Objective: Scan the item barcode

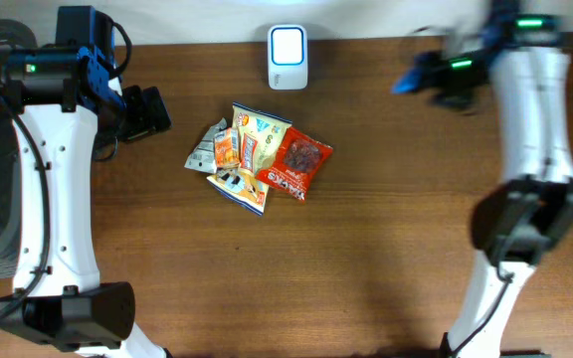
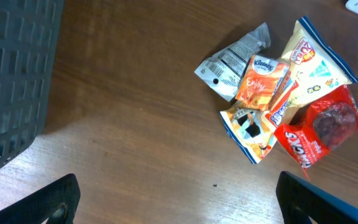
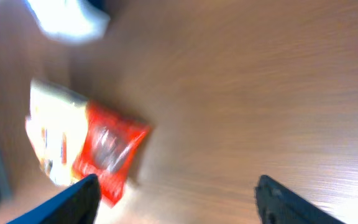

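Right now your left gripper (image 2: 179, 208) has its fingers wide apart, holding nothing; your right gripper (image 3: 179, 202) is spread and empty too. The snack packets (image 1: 260, 156) lie heaped on the table (image 1: 386, 249), the white scanner (image 1: 287, 58) beyond them.

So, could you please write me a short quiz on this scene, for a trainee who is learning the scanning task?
1. True or false: the left end effector holds a snack packet.
2. What stands beyond the pile of snack packets, near the far edge of the table? A a mug; B a white barcode scanner; C a bottle.
3. Fill in: the packet on the side of the pile nearest the right arm is mostly ___.
Key: 1 false; 2 B; 3 red.
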Tool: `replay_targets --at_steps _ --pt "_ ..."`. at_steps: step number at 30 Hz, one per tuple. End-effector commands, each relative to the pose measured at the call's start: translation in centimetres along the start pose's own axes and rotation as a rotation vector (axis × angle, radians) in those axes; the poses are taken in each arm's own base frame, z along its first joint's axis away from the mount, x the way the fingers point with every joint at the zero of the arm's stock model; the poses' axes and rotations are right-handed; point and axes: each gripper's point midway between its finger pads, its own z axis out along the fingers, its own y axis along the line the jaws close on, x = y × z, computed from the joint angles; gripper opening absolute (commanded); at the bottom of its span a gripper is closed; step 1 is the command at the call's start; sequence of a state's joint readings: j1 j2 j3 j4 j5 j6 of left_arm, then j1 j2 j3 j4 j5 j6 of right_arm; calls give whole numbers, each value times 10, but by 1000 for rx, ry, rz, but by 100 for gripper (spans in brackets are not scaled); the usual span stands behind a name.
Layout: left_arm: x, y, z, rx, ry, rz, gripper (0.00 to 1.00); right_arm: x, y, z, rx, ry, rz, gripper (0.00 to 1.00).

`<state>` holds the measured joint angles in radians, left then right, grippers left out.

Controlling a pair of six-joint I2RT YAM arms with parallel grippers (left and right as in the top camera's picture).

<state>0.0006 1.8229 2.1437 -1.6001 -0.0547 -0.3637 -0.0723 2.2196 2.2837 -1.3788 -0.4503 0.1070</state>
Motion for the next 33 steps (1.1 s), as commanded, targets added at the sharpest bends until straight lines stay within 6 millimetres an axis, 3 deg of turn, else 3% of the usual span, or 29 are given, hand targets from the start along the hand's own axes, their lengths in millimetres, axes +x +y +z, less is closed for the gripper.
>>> replay_targets --at_steps 1,3,5,7,9,12,14,17,18,19,21,23,25,27,29,30,31,33 --pt "0 0 -3 9 -8 -13 99 69 65 81 75 223 -232 40" --pt "0 0 -3 9 -8 -13 99 107 96 116 70 302 -313 22" --pt "0 0 -3 9 -8 -13 99 150 116 152 80 371 -329 19" --pt "0 0 -3 9 -8 -13 99 173 119 162 187 398 -493 36" --pt "0 0 -3 9 -8 -13 99 183 123 160 420 345 -695 64" --pt "0 0 -3 9 -8 -13 99 197 144 161 580 272 -871 76" --pt "0 0 -3 9 -8 -13 99 195 153 168 614 203 -912 79" --pt "0 0 -3 9 -8 -13 99 187 129 192 642 152 -883 77" --pt "0 0 -3 9 -8 -13 99 179 116 194 696 103 -842 64" --pt "0 0 -3 9 -8 -13 99 172 114 196 696 74 -813 40" --pt "0 0 -3 9 -8 -13 99 154 109 192 720 -3 -730 4" --pt "0 0 -3 9 -8 -13 99 141 114 179 687 -27 -638 4" --pt "0 0 -3 9 -8 -13 99 132 138 154 602 -45 -578 4" --pt "0 0 -3 9 -8 -13 99 126 193 92 298 -31 -509 4" --pt "0 0 -3 9 -8 -13 99 130 204 48 126 3 -458 4" --pt "0 0 -3 9 -7 -13 99 129 195 42 127 20 -447 4" --pt "0 0 -3 10 -7 -13 99 131 185 46 144 53 -531 6" --pt "0 0 -3 9 -8 -13 99 143 173 77 162 136 -730 56"
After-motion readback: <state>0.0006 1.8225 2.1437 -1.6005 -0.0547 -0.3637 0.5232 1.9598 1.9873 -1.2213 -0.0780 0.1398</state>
